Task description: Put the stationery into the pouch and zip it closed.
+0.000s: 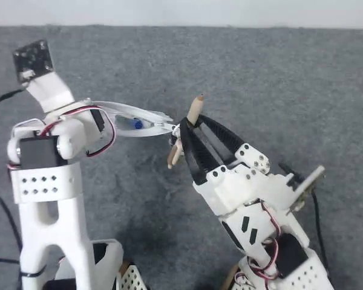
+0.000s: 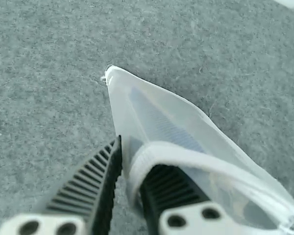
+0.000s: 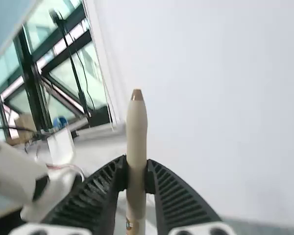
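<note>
The left gripper [image 2: 125,156], its black fingers ribbed, is pinching the white zipper band of the pouch [image 2: 186,132]. The pouch is a soft, translucent bag with a fine woven look, and the gripper is holding it out over the grey, felt-like worktop [image 1: 260,78]. Something small and blue [image 1: 137,124] is showing through the pouch wall. The right gripper [image 3: 136,169] is clamping a smooth beige pen [image 3: 136,122] around its middle. The pen is round-bodied and narrows to a brownish tip; it is pointing upward, just beside the pouch's near end.
</note>
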Robot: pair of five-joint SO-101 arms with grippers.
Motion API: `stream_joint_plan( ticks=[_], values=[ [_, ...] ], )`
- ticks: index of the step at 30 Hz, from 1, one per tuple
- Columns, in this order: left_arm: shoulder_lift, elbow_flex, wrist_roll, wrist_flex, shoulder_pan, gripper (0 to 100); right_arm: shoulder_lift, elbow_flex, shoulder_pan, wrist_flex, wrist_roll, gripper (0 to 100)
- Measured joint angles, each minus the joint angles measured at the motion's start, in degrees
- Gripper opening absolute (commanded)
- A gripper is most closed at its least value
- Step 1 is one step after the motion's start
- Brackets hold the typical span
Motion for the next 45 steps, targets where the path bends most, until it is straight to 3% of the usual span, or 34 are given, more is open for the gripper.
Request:
stream_joint_plan(
  ticks=[10, 30, 45],
  values=[
    [0.00, 1.23, 0.00, 0.00, 0.00, 1, 2.02, 2.64, -3.69, -20.13, 0.00, 0.6],
    [0.00, 1.58, 0.00, -0.18, -0.09, 1, 48.18, -3.69, -2.02, -53.80, 0.00, 0.6],
    [0.00, 1.67, 0.00, -0.18, -0.09, 1, 58.73, 0.88, -5.01, -57.67, 0.97, 0.6]
  ],
)
